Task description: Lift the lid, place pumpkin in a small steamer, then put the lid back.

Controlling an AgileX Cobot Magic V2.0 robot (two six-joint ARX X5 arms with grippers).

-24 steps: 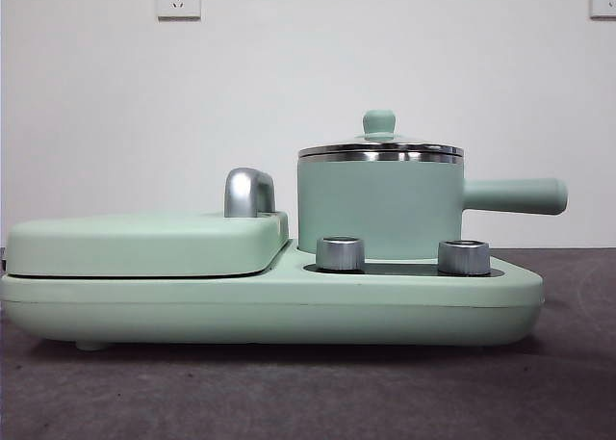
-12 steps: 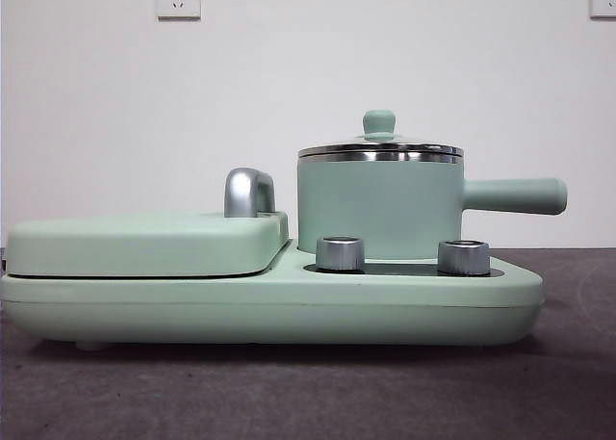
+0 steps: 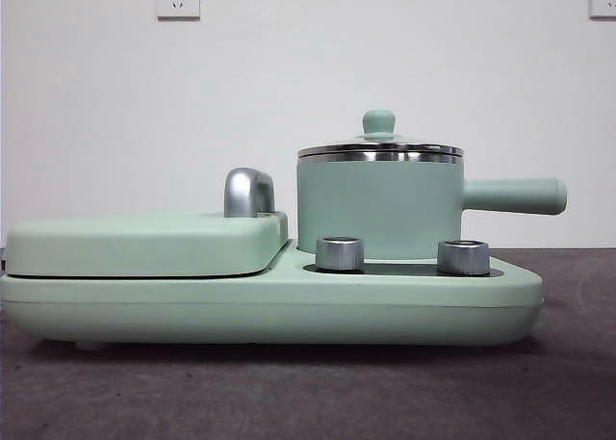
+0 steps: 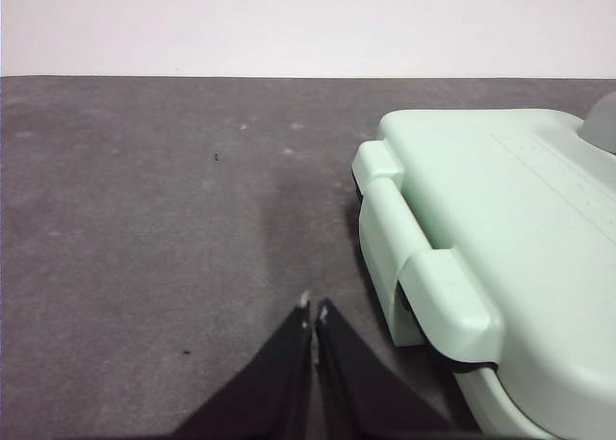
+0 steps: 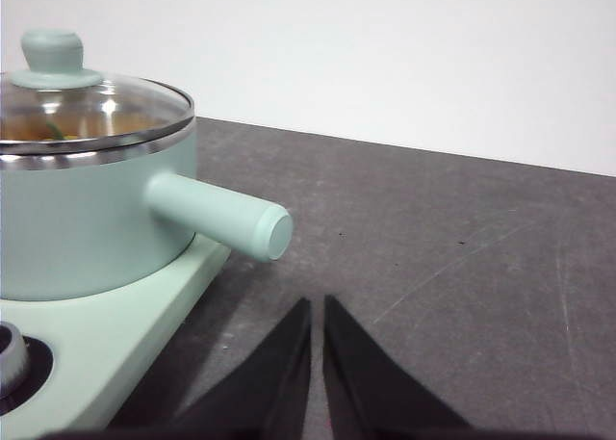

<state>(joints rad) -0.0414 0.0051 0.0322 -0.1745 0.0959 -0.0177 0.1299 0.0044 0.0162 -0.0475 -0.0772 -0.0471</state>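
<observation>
The small steamer (image 3: 380,209) stands on the right half of the base unit, its long handle (image 3: 515,195) pointing right. The lid (image 3: 380,151) sits closed on it, mint knob on top. In the right wrist view the steamer (image 5: 77,219) and lid (image 5: 96,103) are close by, and something yellow-orange with a bit of green, the pumpkin (image 5: 43,127), shows dimly through the glass inside the pot. My right gripper (image 5: 316,305) is shut and empty over the table, beside the handle's end. My left gripper (image 4: 314,312) is shut and empty over the mat, beside the base unit's end.
The wide mint base unit (image 3: 269,310) has two silver knobs (image 3: 340,253) in front of the pot. A flat mint cover (image 3: 144,243) with a chrome handle (image 3: 248,192) fills its left half and shows in the left wrist view (image 4: 500,228). Dark grey mat all around.
</observation>
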